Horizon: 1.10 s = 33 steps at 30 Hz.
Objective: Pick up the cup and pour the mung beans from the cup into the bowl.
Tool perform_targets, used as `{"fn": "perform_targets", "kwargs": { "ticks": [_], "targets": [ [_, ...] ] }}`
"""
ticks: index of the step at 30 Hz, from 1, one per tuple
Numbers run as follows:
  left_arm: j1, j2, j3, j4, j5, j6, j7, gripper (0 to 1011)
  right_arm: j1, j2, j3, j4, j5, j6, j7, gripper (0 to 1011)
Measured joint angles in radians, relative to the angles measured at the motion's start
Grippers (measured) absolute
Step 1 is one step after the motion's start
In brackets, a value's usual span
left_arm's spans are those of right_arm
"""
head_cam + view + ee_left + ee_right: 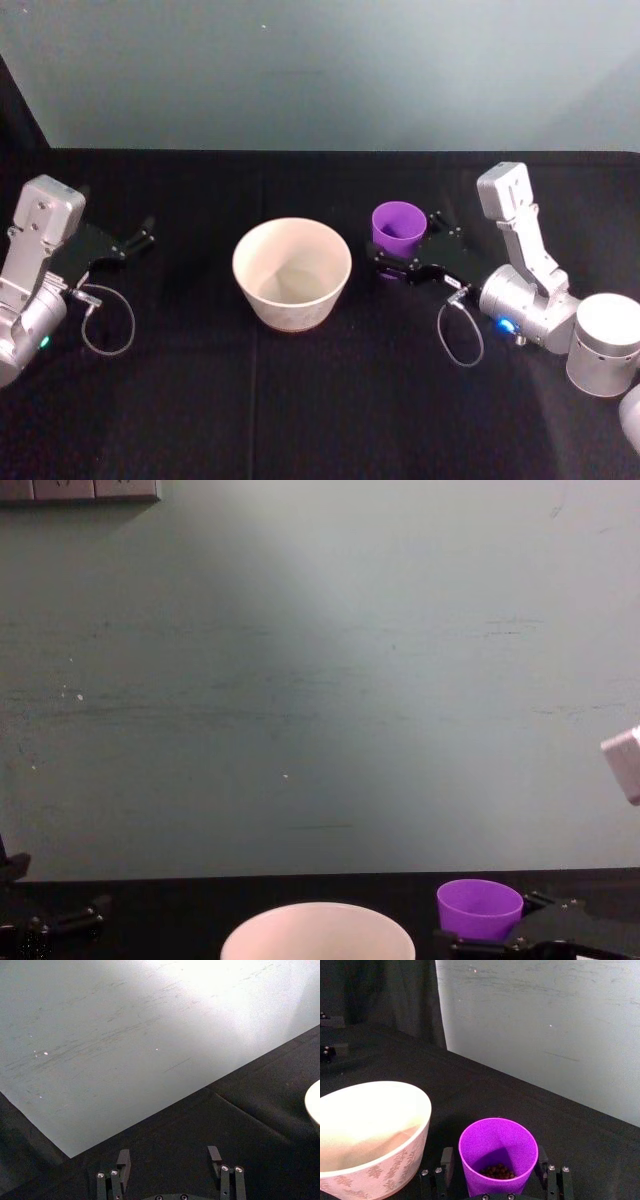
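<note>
The coming move turns on how the cup [398,225] sits within the right gripper [407,240]. The cup stands upright on the black table [300,400], its long axis vertical and its mouth up. The right gripper reaches in at it from about 4 o'clock, low and level with the tabletop. In the right wrist view the cup is centred between the two fingers [446,1160], one on each flank. The jaws are spread and not yet clamped: a dark sliver of gap shows on one side, and the other finger lies just beside the wall. So the cup is inside the jaws, not ahead of them, and I judge that closing is all the grasp lacks. A small heap of dark mung beans [497,1171] lies in the bottom of the cup, well below the rim. The bowl [285,305] stands near, at about 8 o'clock from the cup, apart from it and without beans. From the way they lie, the pour would have to tip toward 8 or 9 o'clock. The right arm is far the nearer. The left gripper [145,235] is parked well off at the bowl's 9 o'clock, jaws released and holding nothing.
</note>
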Motion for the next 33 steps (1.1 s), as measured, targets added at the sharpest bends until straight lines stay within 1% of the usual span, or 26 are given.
{"fn": "perform_targets", "kwargs": {
  "ticks": [20, 29, 33],
  "targets": [
    [0.0, 0.0, 0.0, 0.0, 0.0, 0.0, 0.0, 1000, 0.013, -0.016, 0.003, 0.026, -0.011, -0.001, 0.01, 1000],
    [0.0, 0.0, 0.0, 0.0, 0.0, 0.0, 0.0, 1000, 0.019, -0.023, 0.004, 0.038, -0.016, -0.01, 0.009, 1000],
    [0.0, 0.0, 0.0, 0.0, 0.0, 0.0, 0.0, 1000, 0.021, -0.026, 0.004, 0.041, -0.017, -0.012, 0.009, 954]
  ]
}}
